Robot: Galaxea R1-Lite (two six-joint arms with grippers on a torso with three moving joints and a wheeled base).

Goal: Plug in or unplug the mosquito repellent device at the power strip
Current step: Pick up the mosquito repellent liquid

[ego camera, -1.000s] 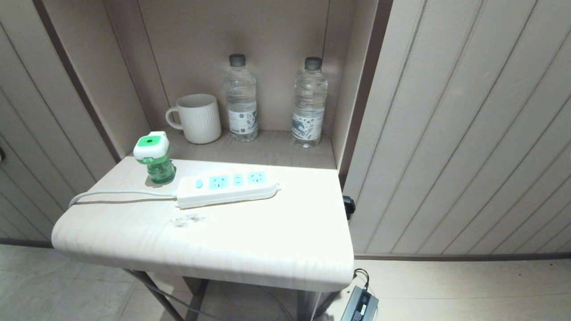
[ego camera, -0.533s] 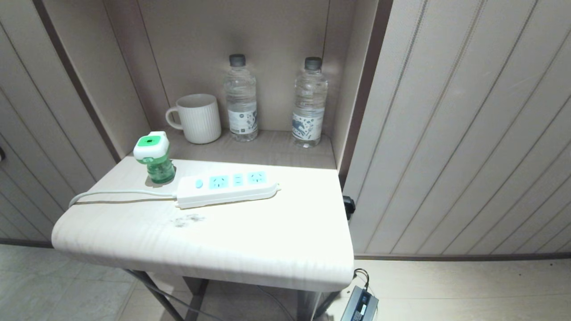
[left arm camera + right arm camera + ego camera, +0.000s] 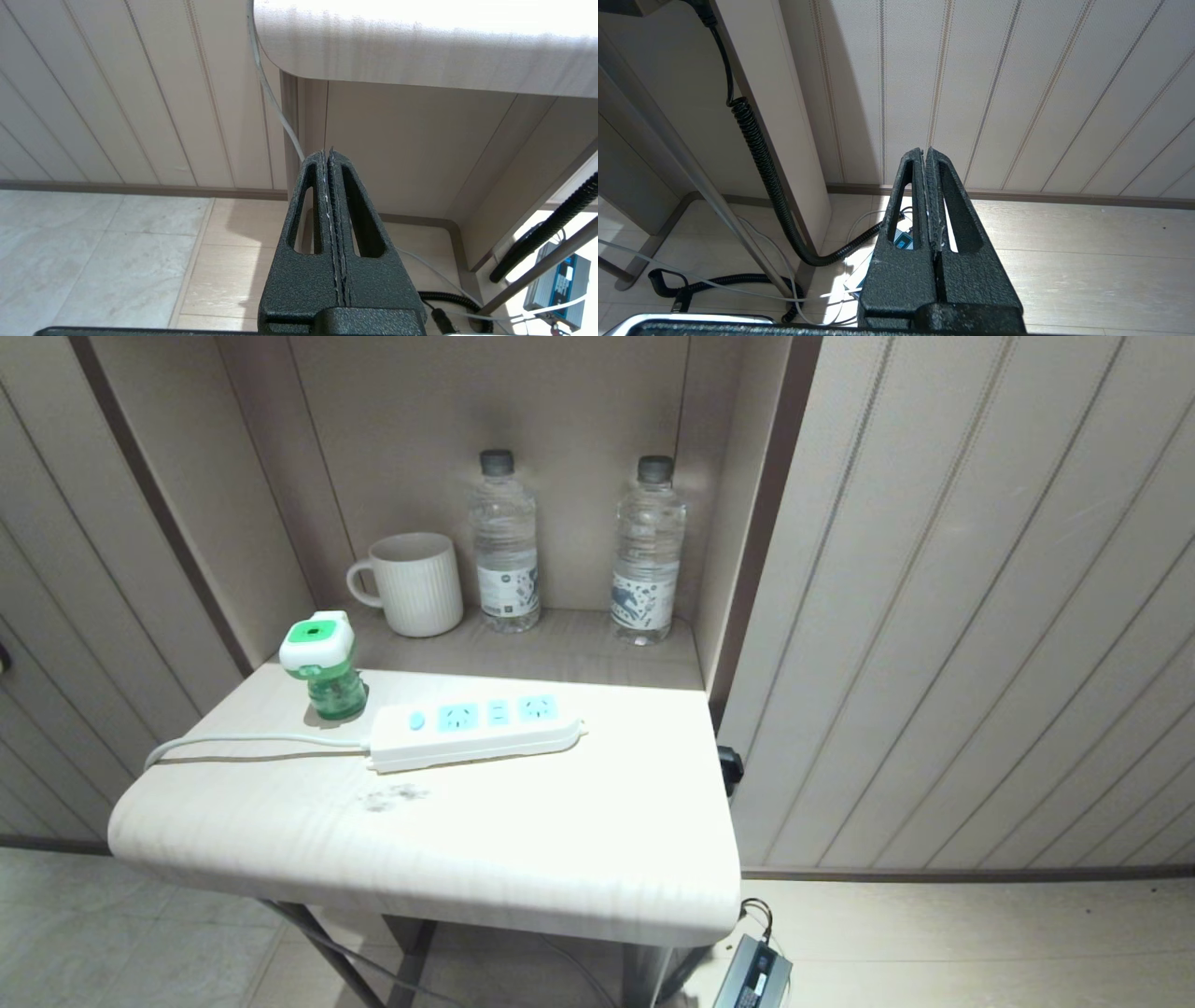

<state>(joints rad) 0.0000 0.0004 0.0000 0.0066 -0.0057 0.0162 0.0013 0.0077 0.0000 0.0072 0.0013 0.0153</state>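
Note:
The mosquito repellent device (image 3: 322, 665), white with a green top and a green liquid bottle, stands upright on the pale table (image 3: 467, 840), just behind the switch end of the power strip (image 3: 474, 732) and apart from it. The strip lies flat with its light-blue sockets bare. Its whitish-grey cord (image 3: 252, 743) runs left over the table edge. Neither arm shows in the head view. My left gripper (image 3: 328, 153) hangs shut and empty below the table's left front corner. Down by the panelled wall to the table's right, my right gripper (image 3: 923, 151) is shut and holds nothing.
At the back of the alcove stand a white ribbed mug (image 3: 414, 583) and two clear water bottles (image 3: 505, 543) (image 3: 646, 551). Panelled walls close in both sides. Under the table are metal legs, a black coiled cable (image 3: 761, 158) and a small box (image 3: 754, 975) on the floor.

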